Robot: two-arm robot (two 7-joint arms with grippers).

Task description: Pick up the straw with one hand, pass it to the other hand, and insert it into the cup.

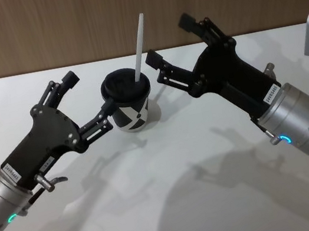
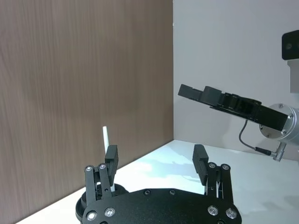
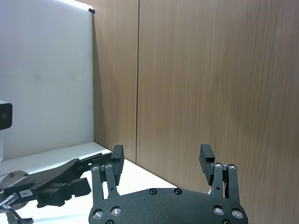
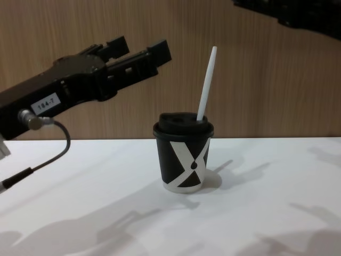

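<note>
So on our left we've got the left gripper (image 1: 89, 95), the one with the 184-7 label, fingers spread wide and holding nothing. In the head view its lower finger looks like it reaches right up to the lid rim of the cup (image 1: 130, 103), though we can't tell if it's touching. From the chest view that gripper (image 4: 139, 52) sits higher than the cup (image 4: 183, 157) and off to its left.

The straw (image 1: 139, 47) is already in the lid, leaning, with most of it sticking up between the two grippers.

Just right of the straw is the right gripper (image 1: 169, 39), also wide open and empty, its nearer fingertip close to the straw but apart from it.

The white table (image 1: 177, 207) around the cup looks bare, and a wood-panel wall (image 1: 95, 18) runs along the far edge behind it.
</note>
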